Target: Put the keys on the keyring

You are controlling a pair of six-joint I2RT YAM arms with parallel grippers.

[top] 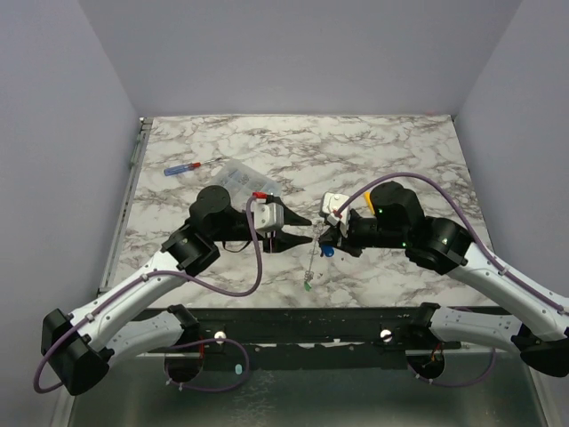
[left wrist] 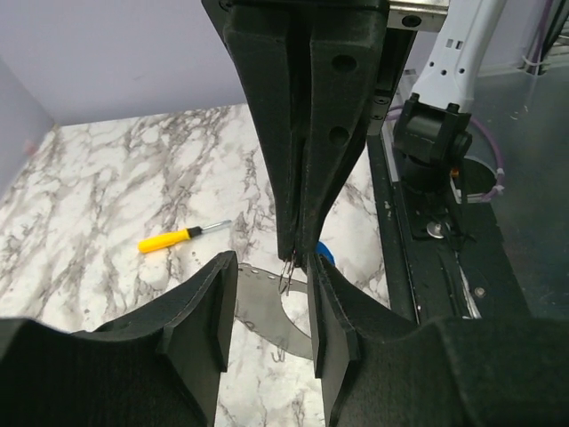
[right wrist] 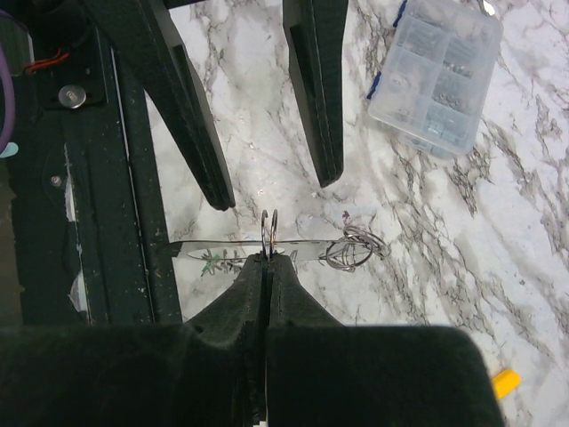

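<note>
While the right gripper pinches the keyring tight above the surface and the left gripper hovers open either side of it, a clumsy squeeze could twist the thin wire free and drop it.

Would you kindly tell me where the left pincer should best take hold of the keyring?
Probably the bare wire just beside the right pincer, which is shut on the keyring. Come in from the side of the left pincer, its open fingers straddling the thin loop.
</note>
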